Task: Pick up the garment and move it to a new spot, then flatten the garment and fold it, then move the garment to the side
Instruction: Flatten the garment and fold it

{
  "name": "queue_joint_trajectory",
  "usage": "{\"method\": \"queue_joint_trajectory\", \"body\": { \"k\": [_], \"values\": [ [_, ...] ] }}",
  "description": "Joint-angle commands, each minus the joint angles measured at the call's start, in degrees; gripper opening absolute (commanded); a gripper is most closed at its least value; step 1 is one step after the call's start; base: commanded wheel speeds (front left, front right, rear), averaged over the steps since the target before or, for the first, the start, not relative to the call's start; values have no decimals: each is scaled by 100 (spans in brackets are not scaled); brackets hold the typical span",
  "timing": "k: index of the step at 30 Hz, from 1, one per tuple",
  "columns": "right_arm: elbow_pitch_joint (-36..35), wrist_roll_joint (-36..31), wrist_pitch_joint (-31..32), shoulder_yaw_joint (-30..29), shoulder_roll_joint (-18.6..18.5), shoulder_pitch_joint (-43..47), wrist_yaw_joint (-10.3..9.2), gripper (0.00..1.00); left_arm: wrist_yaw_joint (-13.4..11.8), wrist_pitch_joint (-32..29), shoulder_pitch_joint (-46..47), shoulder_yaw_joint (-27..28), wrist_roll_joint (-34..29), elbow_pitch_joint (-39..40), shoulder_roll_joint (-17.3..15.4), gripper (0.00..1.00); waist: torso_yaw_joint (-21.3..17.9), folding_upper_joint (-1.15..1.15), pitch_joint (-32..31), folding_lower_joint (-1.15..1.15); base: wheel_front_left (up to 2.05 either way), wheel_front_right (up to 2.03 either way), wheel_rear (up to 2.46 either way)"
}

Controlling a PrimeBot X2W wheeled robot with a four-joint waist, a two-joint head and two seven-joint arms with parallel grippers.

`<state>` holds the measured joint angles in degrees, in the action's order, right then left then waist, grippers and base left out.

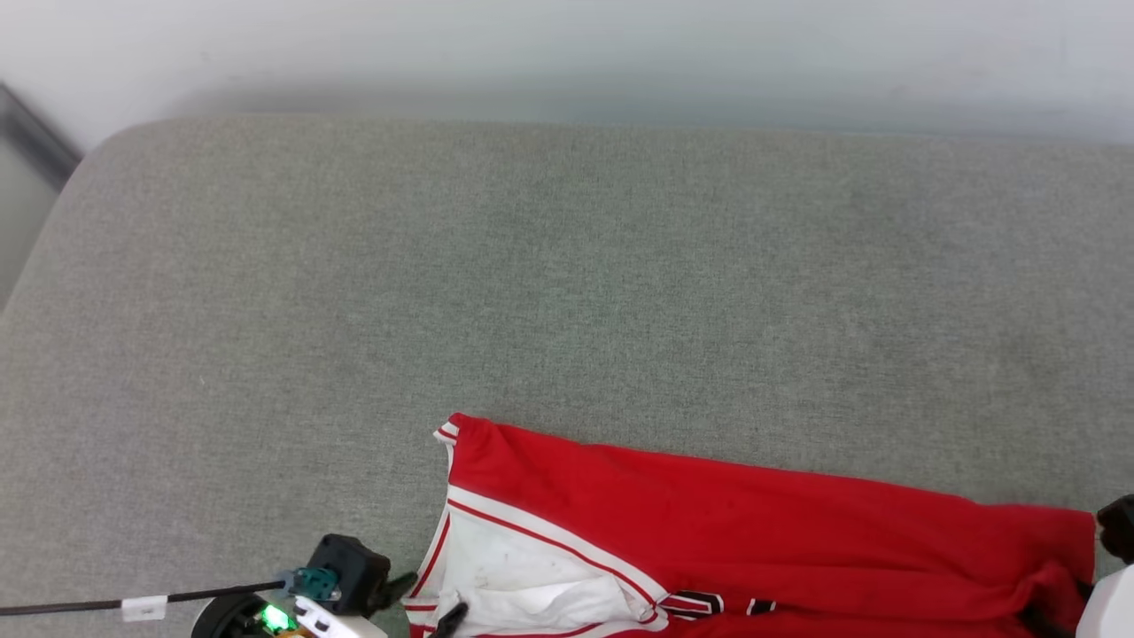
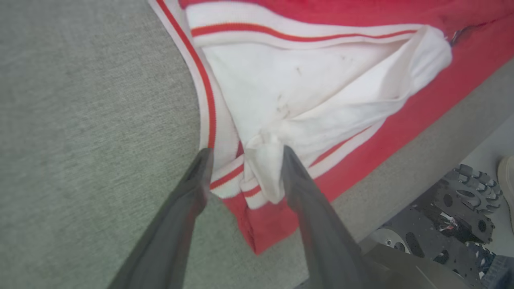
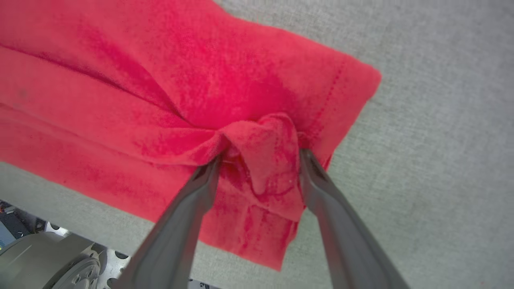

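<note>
Red garment (image 1: 753,523) lies long axis left-right, sleeve leftward; left tool (image 2: 245,150) and right tool (image 3: 260,157) released.

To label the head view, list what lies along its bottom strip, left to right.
black cable → left gripper → garment's white sleeve → garment's red body → right gripper

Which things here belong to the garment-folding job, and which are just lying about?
Job: garment; left claw, open at its sleeve; right claw, open at its hem corner.
Lying about: grey cushion; black cable; robot base.
</note>
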<state>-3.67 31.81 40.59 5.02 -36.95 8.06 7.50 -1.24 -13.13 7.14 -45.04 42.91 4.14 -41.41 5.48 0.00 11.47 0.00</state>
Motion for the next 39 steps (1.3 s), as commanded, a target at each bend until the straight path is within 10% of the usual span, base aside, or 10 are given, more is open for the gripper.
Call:
{"method": "queue_joint_trajectory", "body": {
  "k": [1,12,22,39],
  "values": [
    [-36,39,-25,-57,-2,11,-3,100,-28,100,22,36,-34,-26,26,100,-29,0,-118,0,0,0,0],
    [-951,283,347,-1053,420,298,-2,100,-511,1571,-210,788,23,78,298,100,-166,0,-528,0,0,0,0],
    [-1034,-443,658,-2044,1842,195,-2,100,-888,2834,-144,1868,-788,192,927,100,-125,0,-302,0,0,0,0],
    [520,-856,95,-2441,2912,-14,-2,100,319,2831,-778,3720,-2688,363,2509,100,75,0,-30,0,0,0,0]
  ]
}}
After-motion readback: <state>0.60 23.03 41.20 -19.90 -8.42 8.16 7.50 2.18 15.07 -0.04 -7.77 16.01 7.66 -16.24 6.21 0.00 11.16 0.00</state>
